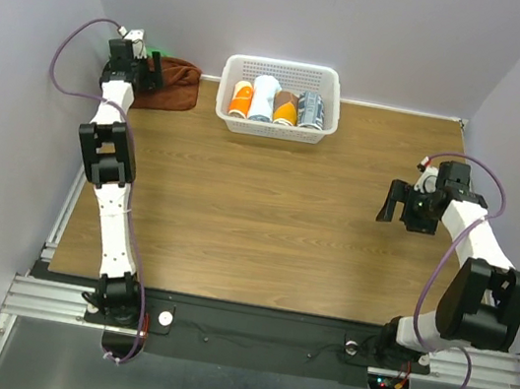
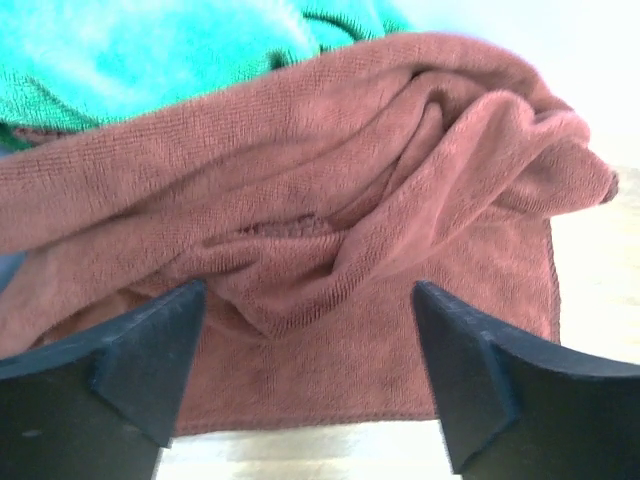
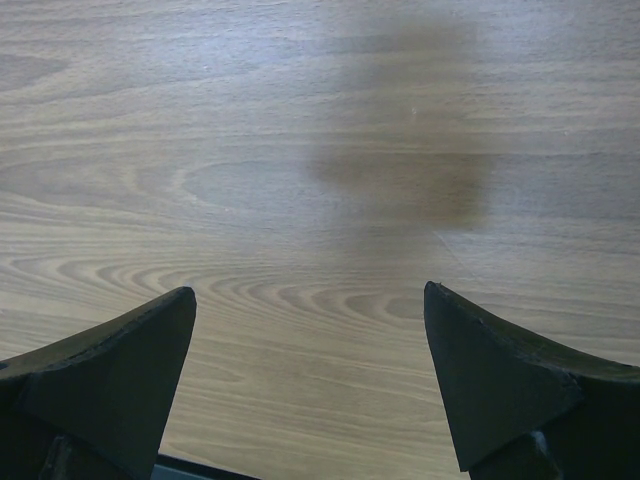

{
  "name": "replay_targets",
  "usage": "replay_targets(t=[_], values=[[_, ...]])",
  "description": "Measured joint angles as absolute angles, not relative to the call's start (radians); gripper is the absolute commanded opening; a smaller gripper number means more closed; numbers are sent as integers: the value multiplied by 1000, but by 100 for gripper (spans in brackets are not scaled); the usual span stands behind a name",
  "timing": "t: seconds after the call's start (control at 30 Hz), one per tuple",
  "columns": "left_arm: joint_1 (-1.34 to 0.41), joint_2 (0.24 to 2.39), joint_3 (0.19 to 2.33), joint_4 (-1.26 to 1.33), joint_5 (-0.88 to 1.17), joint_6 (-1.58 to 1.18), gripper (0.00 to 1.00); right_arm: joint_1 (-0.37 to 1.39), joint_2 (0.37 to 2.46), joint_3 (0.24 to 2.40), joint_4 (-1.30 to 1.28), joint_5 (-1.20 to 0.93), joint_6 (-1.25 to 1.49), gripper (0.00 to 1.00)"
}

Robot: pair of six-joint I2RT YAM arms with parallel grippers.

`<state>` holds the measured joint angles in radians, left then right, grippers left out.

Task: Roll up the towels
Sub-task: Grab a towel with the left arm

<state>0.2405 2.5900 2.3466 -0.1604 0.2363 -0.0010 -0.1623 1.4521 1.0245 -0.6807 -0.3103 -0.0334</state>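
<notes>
The left arm is stretching to the upper left corner of the top view. The left hand point(image 1: 131, 55) is hanging over the towels, its fingers standing wide apart and gripping nothing. In the wrist view the reddish-brown towel point(image 2: 330, 200) is lying crumpled across mid-frame, and the green towel point(image 2: 150, 50) is bunching behind it at the upper left. The right arm is bending at the right side. The right hand point(image 1: 396, 202) is hovering over bare tabletop point(image 1: 266, 216), fingers likewise spread and empty. A white basket point(image 1: 273, 129) is sitting at upper centre, just right of the towels, holding four rolls side by side.
</notes>
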Motion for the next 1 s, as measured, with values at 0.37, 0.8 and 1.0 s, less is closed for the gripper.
replay_targets(t=[0.37,0.8,1.0], values=[[240,2618,2387,-86,298,-62,0,-162,1475,1054,-692,-271,-35,100],[243,2399,2336,-95,457,-123,0,-162,1472,1054,-699,-294,-39,100],[248,2011,2307,-136,523,-104,0,-162,1432,1073,-705,-342,-44,100]])
